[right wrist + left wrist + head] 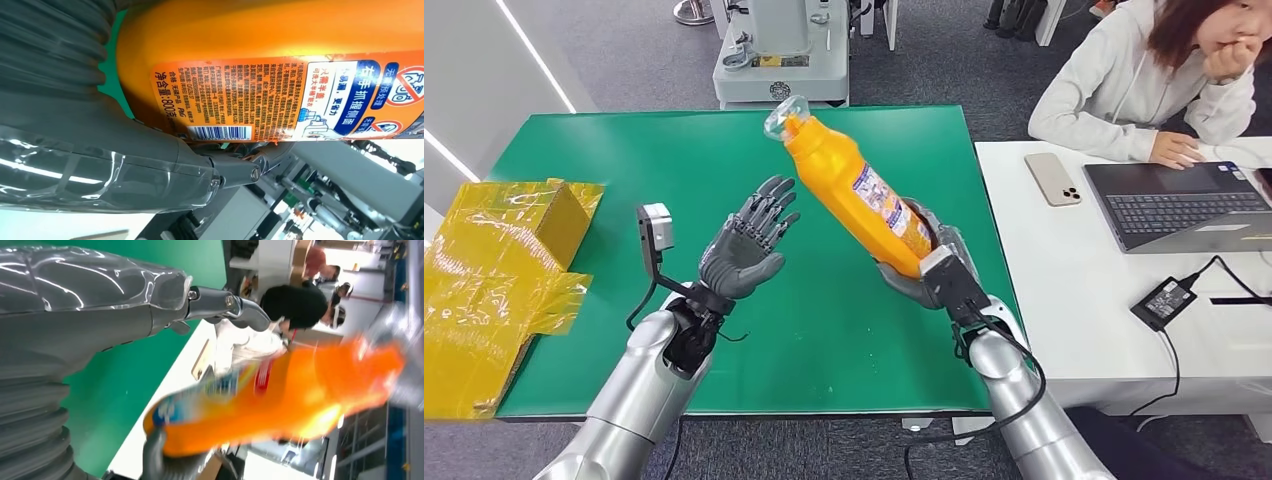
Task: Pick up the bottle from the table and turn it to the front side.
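My right hand [924, 268] grips the orange bottle [854, 190] by its base, clear of the green tabletop [624, 160], tilted with its clear cap pointing up and away; the barcode label faces my right wrist. My left hand [749, 245] hovers beside it, fingers [774, 200] spread, holding nothing.

Robotics lab / office-type workspace: green table [624, 160] next to white table [1064, 300] w/ laptop [1179, 205], phone [1052, 178], power adapter [1162, 303]; person [1139, 80] seated there; grey carpet floor [604, 50]; machine base [779, 55] behind the table.
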You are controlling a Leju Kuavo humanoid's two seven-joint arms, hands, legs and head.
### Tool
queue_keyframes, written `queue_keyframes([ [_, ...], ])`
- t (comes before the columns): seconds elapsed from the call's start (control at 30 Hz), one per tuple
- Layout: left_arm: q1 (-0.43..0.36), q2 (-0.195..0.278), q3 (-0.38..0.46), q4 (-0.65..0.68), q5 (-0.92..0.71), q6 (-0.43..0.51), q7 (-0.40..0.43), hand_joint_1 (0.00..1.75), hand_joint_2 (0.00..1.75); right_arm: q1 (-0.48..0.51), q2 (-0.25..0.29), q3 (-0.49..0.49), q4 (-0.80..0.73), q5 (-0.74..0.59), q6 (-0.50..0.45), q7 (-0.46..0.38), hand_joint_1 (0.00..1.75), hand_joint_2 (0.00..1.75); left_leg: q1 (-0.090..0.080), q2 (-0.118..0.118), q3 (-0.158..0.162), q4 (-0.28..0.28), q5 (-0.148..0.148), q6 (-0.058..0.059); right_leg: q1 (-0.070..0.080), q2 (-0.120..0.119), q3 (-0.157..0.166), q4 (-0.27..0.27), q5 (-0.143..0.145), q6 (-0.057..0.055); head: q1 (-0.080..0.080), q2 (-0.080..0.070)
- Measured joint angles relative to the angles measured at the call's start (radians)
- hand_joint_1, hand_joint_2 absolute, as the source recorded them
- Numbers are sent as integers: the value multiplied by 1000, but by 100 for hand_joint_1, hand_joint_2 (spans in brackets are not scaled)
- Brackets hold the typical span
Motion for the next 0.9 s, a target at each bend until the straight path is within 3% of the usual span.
queue_keyframes([
  [0.17, -26, -12, -37, 1, 37, -28, -2, 0, 175, -84, 70, 21, 88, -20, 25, 2, 175, 175, 0, 0, 0, 0, 0, 0, 0, 0, 0, 0, 0, 0, 0, 0],
  [0.47, -33, -10, -52, 4, 61, -113, -72, 0, 175, -154, 130, 34, 176, -46, 85, -3, 175, 175, 0, 0, 0, 0, 0, 0, 0, 0, 0, 0, 0, 0, 0, 0],
  [0.67, -37, 1, -56, 7, 3, -154, -127, 0, 175, -195, 151, 43, 247, -30, 114, -19, 175, 175, 0, 0, 0, 0, 0, 0, 0, 0, 0, 0, 0, 0, 0, 0],
  [0.9, -39, 25, -56, 37, -96, -137, -180, 0, 175, -225, 153, 56, 327, 8, 150, -25, 175, 175, 0, 0, 0, 0, 0, 0, 0, 1, -1, 0, 0, 0, 0, 0],
])
